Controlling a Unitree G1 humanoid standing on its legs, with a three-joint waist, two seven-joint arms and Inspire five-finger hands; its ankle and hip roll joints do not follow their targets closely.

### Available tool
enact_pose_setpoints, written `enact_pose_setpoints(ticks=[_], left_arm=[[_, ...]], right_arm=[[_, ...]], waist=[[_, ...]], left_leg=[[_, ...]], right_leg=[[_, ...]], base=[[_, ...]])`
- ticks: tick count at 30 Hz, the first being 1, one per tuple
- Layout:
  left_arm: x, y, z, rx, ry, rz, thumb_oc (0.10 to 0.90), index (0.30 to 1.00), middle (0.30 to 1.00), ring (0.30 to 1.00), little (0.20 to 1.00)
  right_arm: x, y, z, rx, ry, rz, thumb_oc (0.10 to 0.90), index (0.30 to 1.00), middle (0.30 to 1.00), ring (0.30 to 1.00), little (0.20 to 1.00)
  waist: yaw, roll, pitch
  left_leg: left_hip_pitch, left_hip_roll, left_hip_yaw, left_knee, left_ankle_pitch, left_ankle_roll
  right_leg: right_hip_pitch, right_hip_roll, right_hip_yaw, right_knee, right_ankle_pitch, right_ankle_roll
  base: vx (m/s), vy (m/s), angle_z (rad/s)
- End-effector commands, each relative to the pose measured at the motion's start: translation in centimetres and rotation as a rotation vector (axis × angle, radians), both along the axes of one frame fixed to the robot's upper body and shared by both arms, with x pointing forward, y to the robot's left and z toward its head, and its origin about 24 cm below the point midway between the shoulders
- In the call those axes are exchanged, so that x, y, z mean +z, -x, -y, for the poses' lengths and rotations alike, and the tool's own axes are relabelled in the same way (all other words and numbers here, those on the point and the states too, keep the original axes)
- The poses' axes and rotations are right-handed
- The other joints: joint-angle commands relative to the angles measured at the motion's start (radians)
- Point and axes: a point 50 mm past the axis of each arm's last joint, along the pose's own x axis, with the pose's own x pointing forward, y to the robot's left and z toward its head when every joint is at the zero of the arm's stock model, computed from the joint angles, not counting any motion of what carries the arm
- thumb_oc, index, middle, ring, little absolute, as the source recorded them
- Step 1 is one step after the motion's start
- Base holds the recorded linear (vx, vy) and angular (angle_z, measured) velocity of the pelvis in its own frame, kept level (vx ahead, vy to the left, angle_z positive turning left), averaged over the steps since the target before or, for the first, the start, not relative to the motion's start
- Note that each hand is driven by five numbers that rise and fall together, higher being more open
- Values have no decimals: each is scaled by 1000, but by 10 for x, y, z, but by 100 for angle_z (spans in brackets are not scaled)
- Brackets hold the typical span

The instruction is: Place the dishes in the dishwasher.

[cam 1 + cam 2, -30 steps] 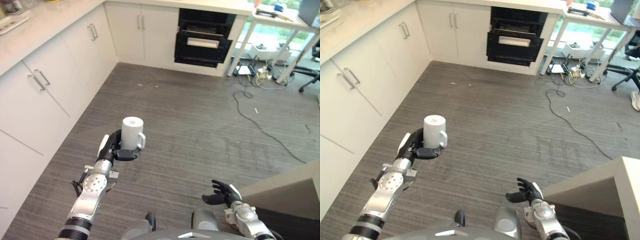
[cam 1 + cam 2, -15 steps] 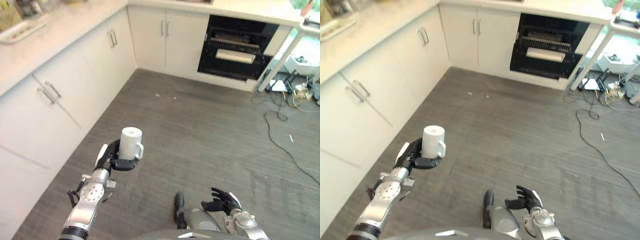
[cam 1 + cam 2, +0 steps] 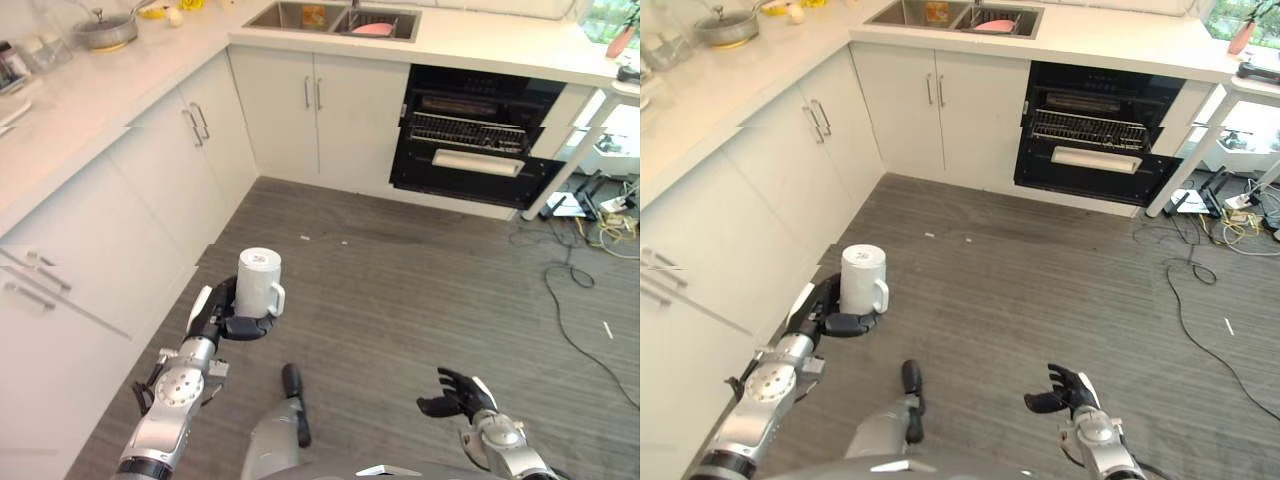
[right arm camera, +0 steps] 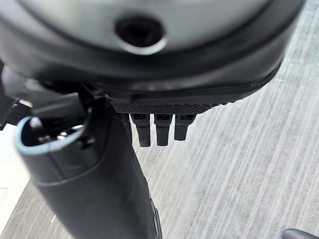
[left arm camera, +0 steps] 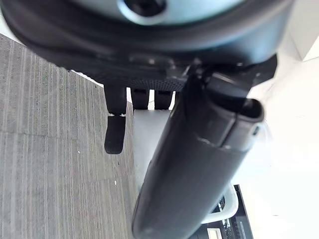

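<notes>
From the head camera I see my left hand (image 3: 222, 315) curled round a white mug (image 3: 258, 283), upside down above open grey floor (image 3: 420, 290) beside white cabinets (image 3: 150, 190), the dishwasher (image 3: 478, 140) well ahead, while the right wrist view shows my right hand (image 4: 157, 128) relaxed and empty.

Floor (image 3: 420, 290): grey, striped covering, running from the white cabinets to the open dishwasher (image 3: 478, 140). Cables (image 3: 585, 290) trail across it at the right, near a white table leg (image 3: 570, 160). A few small pale specks (image 3: 305, 238) lie before the cabinets; possibly crumbs, too small to tell. Counter (image 3: 90, 90): white, L-shaped, carrying a pan (image 3: 100, 30) at the far left and a sink (image 3: 335, 17) set into it.
</notes>
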Motion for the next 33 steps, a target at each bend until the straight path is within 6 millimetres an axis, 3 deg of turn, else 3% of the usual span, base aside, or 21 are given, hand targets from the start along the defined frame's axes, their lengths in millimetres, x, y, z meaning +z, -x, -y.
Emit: enact_pose_setpoints(ticks=[1, 4, 7, 8, 9, 10, 11, 12, 14, 17, 18, 20, 22, 23, 24, 25, 26, 27, 28, 30, 33], left_arm=[[63, -25, -4, -36, -52, 315, 400, 300, 300, 300, 300], [62, -25, -3, -49, -64, 302, 400, 300, 300, 300, 300], [63, -36, 7, -105, -77, 294, 400, 300, 300, 300, 300], [65, -38, 9, -125, -86, 297, 400, 300, 300, 300, 300], [66, -38, 10, -125, -86, 297, 400, 300, 300, 300, 300], [68, -41, 10, -135, -101, 305, 400, 300, 300, 300, 300], [72, -45, 8, -122, -126, 316, 400, 300, 300, 300, 300], [72, -45, 8, -122, -125, 317, 400, 300, 300, 300, 300], [71, -50, 14, -123, -87, 324, 400, 300, 300, 300, 300], [72, -50, 19, -147, -67, 331, 400, 300, 300, 300, 300], [74, -52, 19, -149, -71, 341, 400, 300, 300, 300, 300], [76, -53, 20, -163, -89, 349, 400, 300, 300, 300, 300], [73, -52, 24, -178, -84, 342, 400, 300, 300, 300, 300], [68, -51, 25, -169, -63, 322, 400, 300, 300, 300, 300], [68, -51, 25, -169, -62, 322, 400, 300, 300, 300, 300], [67, -51, 26, -164, -53, 319, 400, 300, 300, 300, 300], [66, -48, 24, -165, -32, 309, 400, 300, 300, 300, 300], [66, -47, 24, -165, -31, 309, 400, 300, 300, 300, 300], [64, -47, 24, -152, -30, 305, 400, 300, 300, 300, 300], [65, -48, 24, -145, -22, 308, 400, 300, 300, 300, 300], [64, -48, 24, -137, -9, 311, 400, 300, 300, 300, 300]], right_arm=[[10, -23, -6, 34, -13, 100, 800, 900, 900, 900, 900], [5, -14, -13, 39, -32, 77, 800, 900, 900, 900, 900], [1, -9, -16, 2, -49, 58, 800, 900, 900, 900, 900], [1, -10, -18, -14, -63, 68, 800, 900, 900, 900, 900], [1, -10, -18, -14, -62, 68, 800, 900, 900, 900, 900], [3, -14, -21, -13, -75, 90, 800, 900, 900, 900, 900], [8, -22, -24, 18, -70, 117, 800, 900, 900, 900, 900], [8, -23, -24, 18, -70, 118, 800, 900, 900, 900, 900], [11, -28, -28, 26, -82, 143, 800, 900, 900, 900, 900], [11, -26, -24, 4, -86, 145, 800, 900, 900, 900, 900], [9, -23, -22, -6, -83, 135, 800, 900, 900, 900, 900], [4, -15, -21, -7, -77, 91, 800, 900, 900, 900, 900], [-3, -3, -20, -9, -69, 41, 800, 900, 900, 900, 900], [-8, 8, -17, -21, -65, -5, 800, 900, 900, 900, 900], [-8, 8, -17, -21, -65, -5, 800, 900, 900, 900, 900], [-10, 13, -12, -34, -55, -24, 800, 900, 900, 900, 900], [-9, 16, -6, -41, -35, -32, 800, 900, 900, 900, 900], [-9, 16, -6, -41, -35, -32, 800, 900, 900, 900, 900], [-5, 14, 4, -37, 8, -29, 800, 900, 900, 900, 900], [-4, 12, 6, -37, 16, -24, 800, 900, 900, 900, 900], [-5, 12, 5, -60, 5, -19, 800, 900, 900, 900, 900]], waist=[[15, -10, -2], [25, -30, -34], [3, -78, -51], [-13, -70, -44], [-9, -65, -47], [-34, -51, -31], [-68, -5, -4], [-67, -3, -6], [-127, -1, 11], [-159, -20, 14], [-168, -31, 12], [-175, -45, 3], [-174, -52, -15], [-184, -48, -36], [-185, -46, -38], [-190, -49, -48], [-178, -59, -46], [-181, -53, -49], [-147, -75, -13], [-135, -75, -3], [-106, -87, 7]], left_leg=[[24, 40, 69, -47, 166, -69], [31, 17, 36, -37, 199, -50], [105, -63, 19, 1, 90, 29], [139, -64, 17, 9, 58, 49], [133, -57, 20, 11, 59, 49], [179, -64, 6, 7, 28, 70], [283, -55, -2, -49, 1, 95], [279, -53, 0, -51, 4, 95], [395, -85, -36, -94, -48, 85], [465, -105, -46, -94, -97, 62], [508, -106, -43, -101, -126, 42], [560, -98, -24, -103, -166, 14], [600, -86, -28, -60, -214, 0], [573, -42, -50, 131, -176, -43], [568, -40, -52, 140, -181, -44], [535, -2, -36, 301, -125, -75], [392, 64, -39, 664, -17, -105], [379, 73, -44, 681, -25, -107], [213, 71, -91, 939, -13, -89], [184, 68, -86, 907, -48, -63], [156, 64, -80, 628, -119, -23]], right_leg=[[-54, 18, 29, 16, -51, 64], [-70, -20, 52, 115, -56, 78], [-195, -119, 63, 517, 225, 184], [-254, -116, 88, 671, 317, 189], [-263, -111, 94, 674, 320, 188], [-328, -100, 106, 809, 362, 185], [-488, -109, 66, 999, 321, 180], [-496, -108, 68, 1002, 322, 178], [-647, -85, 8, 823, 154, 127], [-657, -53, -35, 529, 161, 137], [-639, -46, -94, 320, 177, 147], [-647, -46, -186, 156, 206, 168], [-613, -35, -227, 143, 186, 141], [-579, -9, -192, 184, 164, 91], [-581, -9, -194, 185, 163, 90], [-550, -5, -199, 192, 149, 63], [-479, 13, -181, 181, 113, 8], [-484, 20, -185, 181, 113, 5], [-402, 34, -140, 154, 84, -34], [-373, 35, -119, 147, 75, -29], [-322, 4, -75, 132, 51, 9]], base=[[634, 163, -34], [706, 292, -35], [562, 313, -21], [291, 193, 16], [334, 218, 49], [483, 360, 56], [485, 355, 26], [674, 385, 4], [713, 176, -6], [429, -14, 19], [654, -57, 31], [658, -50, 19], [672, -108, 4], [518, -130, 8], [601, -166, 16], [508, -218, 33], [502, -218, 57], [553, -219, 26], [247, -80, -4], [409, 17, -62], [370, 132, -72]])
